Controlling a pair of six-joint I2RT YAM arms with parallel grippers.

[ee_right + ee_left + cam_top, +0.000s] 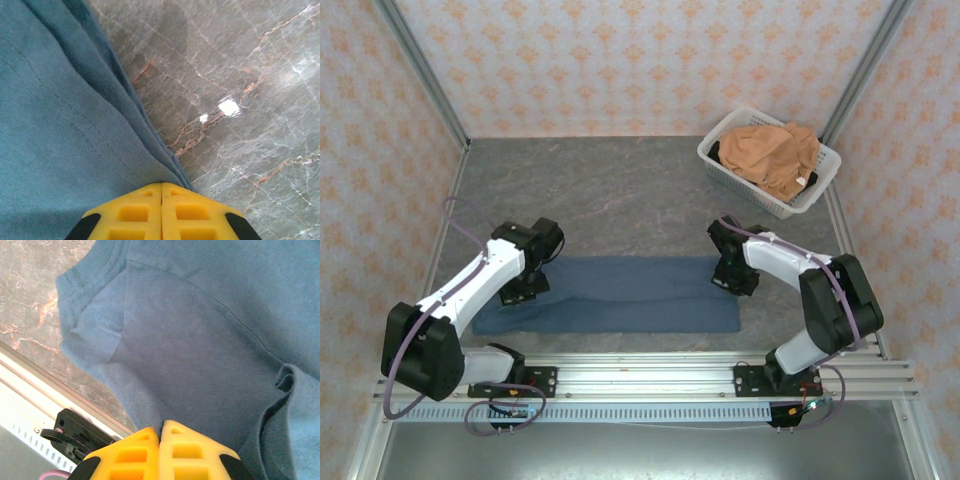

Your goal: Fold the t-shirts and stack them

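Left gripper (160,424) and right gripper (161,185) pinched shut on left and right ends of slate-blue t-shirt (620,295); limp, light cloth, best gripped at both ends.

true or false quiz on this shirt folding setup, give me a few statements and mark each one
1. The blue t-shirt lies on the table as a long strip between the two arms. True.
2. The orange t-shirt is stacked on the blue t-shirt. False: it sits crumpled in the white basket.
3. The white basket stands at the far right corner of the table. True.
4. Both grippers hang wide open above the cloth. False: the left gripper and the right gripper each have their fingers closed together on an edge of the blue t-shirt.
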